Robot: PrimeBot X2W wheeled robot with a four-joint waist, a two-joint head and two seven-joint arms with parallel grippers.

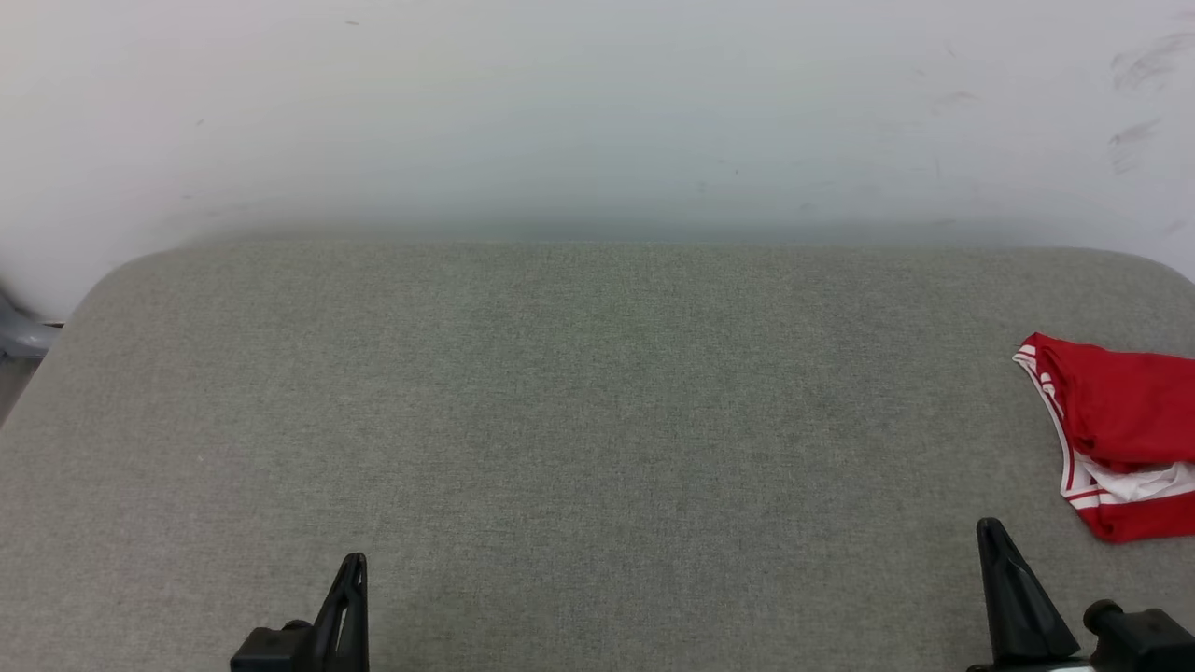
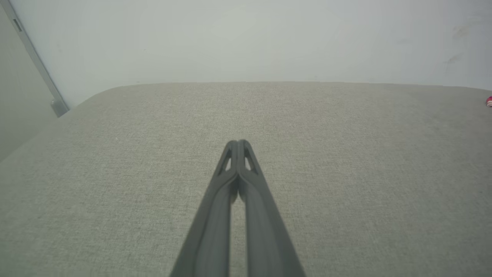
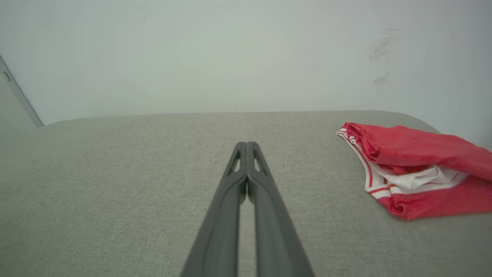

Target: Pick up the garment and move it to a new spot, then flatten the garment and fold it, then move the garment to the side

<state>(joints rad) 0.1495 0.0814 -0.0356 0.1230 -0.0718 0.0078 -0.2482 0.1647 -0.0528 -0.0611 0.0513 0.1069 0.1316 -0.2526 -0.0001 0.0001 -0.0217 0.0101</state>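
- At the right edge of the head view, the garment (image 1: 1120,411) lies bunched on the grey fabric-covered bench (image 1: 560,420), part of it cut off by the frame.
- Its red cloth is folded over on itself. A white layer shows between the red folds, and red-and-white striped trim runs along the edge that faces the middle of the bench.
- From the right wrist view, the garment (image 3: 415,154) sits to the right of the right tool (image 3: 246,144), near the bench's rounded far corner and apart from the fingers.
- Both fingers of the right tool are pressed together at the tips with nothing between them, and they point across bare grey cloth toward the wall (image 3: 192,57).
- At the lower right of the head view, the right tool (image 1: 991,532) stands near the garment but clear of it.
- The left tool (image 1: 353,569) shows at the lower left of the head view, well apart from the garment.
- Through the left wrist view, the left tool (image 2: 238,143) has its fingers together at the tips, gripping nothing, over bare bench.
- A sliver of red (image 2: 489,101) shows at that view's far right edge.
- A grey strip (image 2: 34,61) runs slantwise down the wall past the bench's left corner.
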